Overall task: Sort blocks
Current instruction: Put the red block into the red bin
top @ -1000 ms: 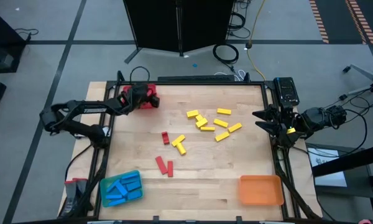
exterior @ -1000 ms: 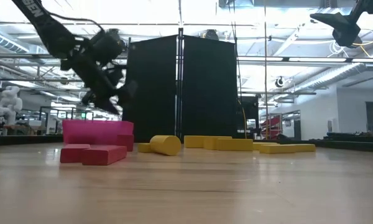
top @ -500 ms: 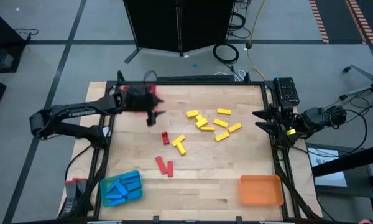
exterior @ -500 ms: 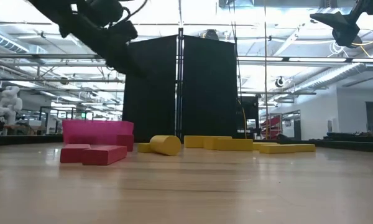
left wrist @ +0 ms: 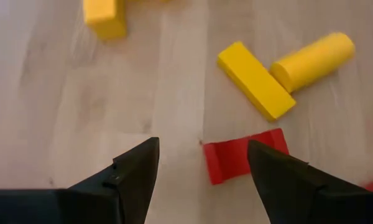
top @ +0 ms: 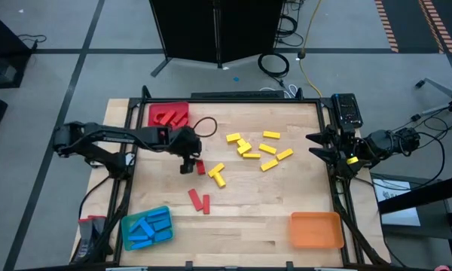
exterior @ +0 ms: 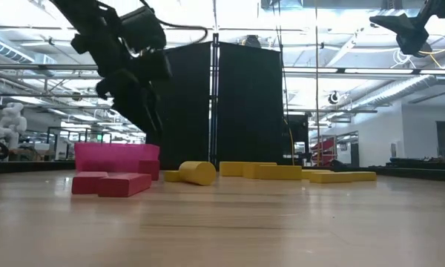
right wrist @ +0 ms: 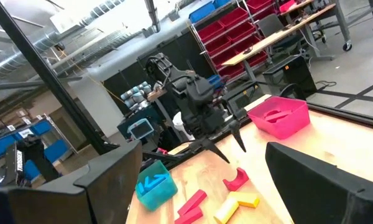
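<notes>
The left claw (top: 188,159) hangs released and empty above the desk (top: 241,211), a small red block (left wrist: 245,155) lying flat just beside and below its right finger. The right claw (top: 320,147) waits wide apart at the desk's right edge.

Pale wood-grain table (top: 241,203), matt; smooth red block (left wrist: 245,155).

Yellow blocks (top: 258,149) scattered flat, table centre toward two o'clock, some touching. Yellow pair (top: 216,175) at centre, forming T. Small red block (top: 200,167) just at nine o'clock of pair. Two red blocks (top: 199,200) side by side at six. Blue blocks (top: 147,227) heaped at seven. Red blocks (top: 168,117) piled at eleven.
</notes>
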Controlling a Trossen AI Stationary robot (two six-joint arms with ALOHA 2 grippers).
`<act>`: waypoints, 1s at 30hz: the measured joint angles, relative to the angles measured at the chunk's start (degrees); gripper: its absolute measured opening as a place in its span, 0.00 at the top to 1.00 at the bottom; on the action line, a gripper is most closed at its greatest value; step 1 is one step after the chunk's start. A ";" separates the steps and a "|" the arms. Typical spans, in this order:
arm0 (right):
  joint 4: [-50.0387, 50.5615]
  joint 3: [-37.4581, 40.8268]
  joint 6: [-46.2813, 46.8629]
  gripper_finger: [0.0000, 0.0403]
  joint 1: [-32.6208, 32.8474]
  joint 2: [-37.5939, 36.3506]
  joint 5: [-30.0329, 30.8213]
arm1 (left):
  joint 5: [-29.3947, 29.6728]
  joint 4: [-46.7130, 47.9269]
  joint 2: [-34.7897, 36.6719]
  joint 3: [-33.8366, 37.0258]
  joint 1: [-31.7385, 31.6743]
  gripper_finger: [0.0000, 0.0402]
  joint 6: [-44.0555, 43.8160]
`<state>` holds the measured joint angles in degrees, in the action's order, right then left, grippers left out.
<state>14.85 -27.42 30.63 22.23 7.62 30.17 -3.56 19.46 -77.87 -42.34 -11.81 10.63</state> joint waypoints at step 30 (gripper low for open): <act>0.07 0.00 0.48 0.16 -0.01 0.00 0.01 | -0.83 -2.69 -10.60 -0.60 -0.59 0.68 -13.70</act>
<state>14.92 -27.42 31.11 22.23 7.62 30.19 -4.39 16.77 -88.47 -42.94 -12.40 -3.07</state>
